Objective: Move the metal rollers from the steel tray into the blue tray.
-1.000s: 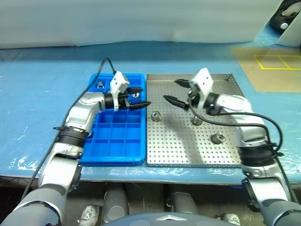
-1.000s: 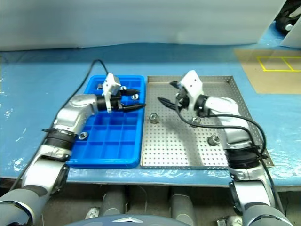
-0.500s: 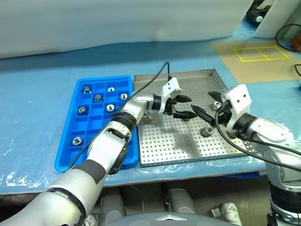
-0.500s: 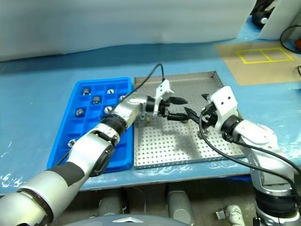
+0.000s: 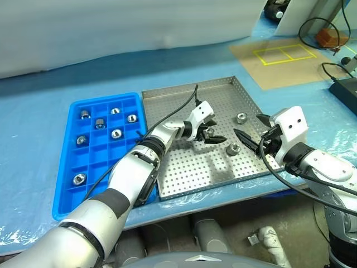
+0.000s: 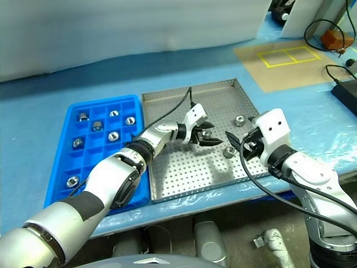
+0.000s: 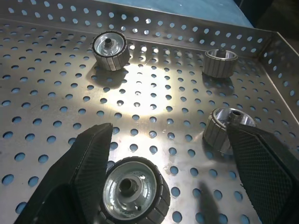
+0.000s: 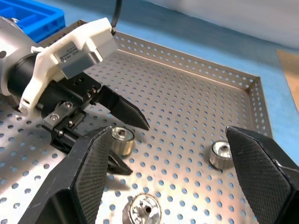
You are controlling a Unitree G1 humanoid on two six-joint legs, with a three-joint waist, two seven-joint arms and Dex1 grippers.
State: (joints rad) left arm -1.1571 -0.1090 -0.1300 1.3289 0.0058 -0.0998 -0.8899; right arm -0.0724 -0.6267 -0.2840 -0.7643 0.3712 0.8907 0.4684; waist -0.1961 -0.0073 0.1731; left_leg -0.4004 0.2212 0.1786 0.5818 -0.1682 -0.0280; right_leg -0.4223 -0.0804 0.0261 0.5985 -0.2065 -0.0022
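Your steel tray (image 5: pixel 184 173) sits on the blue-covered bench (image 5: pixel 44 106) just beside the blue tray (image 5: pixel 64 195), which holds seven rollers (image 5: pixel 116 133), each alone in its own compartment, six toward the far end and one nearer you. Four rollers lie loose on the perforated floor of the steel tray, seen best in the left wrist view, one of them (image 7: pixel 130 190) between the spread fingers of your left end effector (image 5: pixel 211 134), untouched by either. Your right end effector (image 5: pixel 252 131) hangs over the tray's right edge, its fingers spread wide and pinching nothing, with a roller (image 5: pixel 232 149) lying just beside its lower finger.
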